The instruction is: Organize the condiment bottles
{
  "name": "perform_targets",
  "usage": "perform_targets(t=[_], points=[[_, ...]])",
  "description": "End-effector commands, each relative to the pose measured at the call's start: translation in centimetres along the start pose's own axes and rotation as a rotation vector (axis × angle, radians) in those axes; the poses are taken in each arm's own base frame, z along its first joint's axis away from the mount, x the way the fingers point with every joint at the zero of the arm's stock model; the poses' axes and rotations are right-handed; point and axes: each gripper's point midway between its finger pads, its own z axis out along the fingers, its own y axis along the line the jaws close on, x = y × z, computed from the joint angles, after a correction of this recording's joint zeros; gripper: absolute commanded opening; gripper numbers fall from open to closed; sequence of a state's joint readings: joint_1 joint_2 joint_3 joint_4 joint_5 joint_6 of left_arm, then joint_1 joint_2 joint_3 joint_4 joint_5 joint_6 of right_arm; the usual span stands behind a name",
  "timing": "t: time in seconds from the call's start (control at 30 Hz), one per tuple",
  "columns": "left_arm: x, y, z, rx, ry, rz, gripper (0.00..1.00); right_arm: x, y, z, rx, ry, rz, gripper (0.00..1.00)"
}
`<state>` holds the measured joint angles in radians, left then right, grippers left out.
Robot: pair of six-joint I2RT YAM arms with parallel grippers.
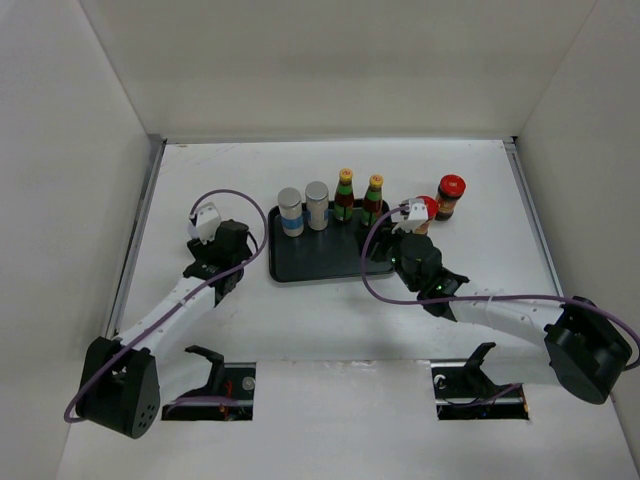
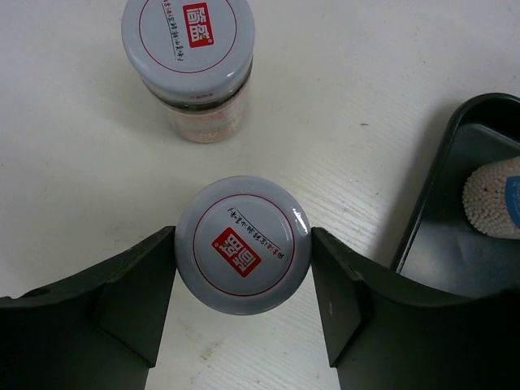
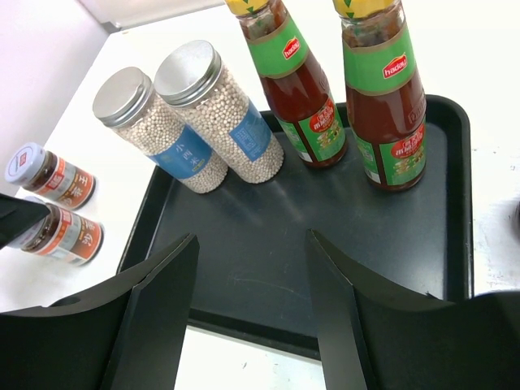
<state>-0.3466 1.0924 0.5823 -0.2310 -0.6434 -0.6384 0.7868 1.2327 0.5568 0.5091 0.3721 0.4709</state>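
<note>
In the left wrist view my left gripper (image 2: 244, 236) is shut on a small white-lidded jar (image 2: 244, 248), both fingers pressed against the lid's sides. A second white-lidded jar (image 2: 188, 57) stands just beyond it on the table. Two silver-lidded shakers (image 3: 154, 130) (image 3: 219, 106) and two yellow-capped dark bottles (image 3: 296, 81) (image 3: 386, 97) stand along the back of the black tray (image 3: 244, 244). My right gripper (image 3: 252, 238) hangs open and empty over the tray's front part. Two red-lidded jars (image 1: 451, 197) (image 1: 428, 208) stand on the table right of the tray.
The tray's left rim (image 2: 431, 211) lies close to the right of my left gripper (image 1: 222, 255). My right gripper (image 1: 388, 252) is at the tray's right front corner, its wrist partly covering the nearer red-lidded jar. White walls enclose the table on three sides.
</note>
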Motion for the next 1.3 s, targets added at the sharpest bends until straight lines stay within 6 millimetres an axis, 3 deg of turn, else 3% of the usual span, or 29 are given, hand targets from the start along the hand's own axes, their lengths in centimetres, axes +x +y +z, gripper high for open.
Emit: perform_targets(t=[0.0,0.2,0.37,0.47,0.63,0.73,1.07,1.27], points=[[-2.2,-1.6,-0.8,0.068,-0.06,-0.058,0.44,-2.9,2.1,0.1,-0.058,-0.079,0.031,0.62],[-8.0,-6.0,-5.2,0.23,-0.187,-0.084,0.4,-2.7,2.1,0.2,-0.058,-0.076,0.037,0.62],[-9.3,-10.2,-7.6,0.331,-0.207,-0.05,0.4,-2.5,2.0,0.3,-0.055,-0.069,0.039,0.62],[-8.5,-12.9,-8.4,0.405,-0.206,-0.051,0.4,-2.6,2.1,0.3,-0.057,-0.073,0.034,0.62],[-6.4,-16.8,-8.1,0.478,-0.16,-0.02,0.4,-2.5,2.0,0.2,-0.055,-0.071,0.041,0.62],[-5.1,-18.0,-7.8,0.49,-0.142,-0.003,0.4,-2.8,1.9,0.1,-0.048,-0.082,0.036,0.62],[0.0,-17.9,-6.5,0.476,-0.045,0.066,0.47,-2.8,1.3,0.2,-0.034,-0.084,0.048,0.63],[1.2,-16.7,-5.9,0.452,-0.017,0.059,0.53,-3.2,1.3,-0.1,-0.034,-0.096,0.051,0.65]])
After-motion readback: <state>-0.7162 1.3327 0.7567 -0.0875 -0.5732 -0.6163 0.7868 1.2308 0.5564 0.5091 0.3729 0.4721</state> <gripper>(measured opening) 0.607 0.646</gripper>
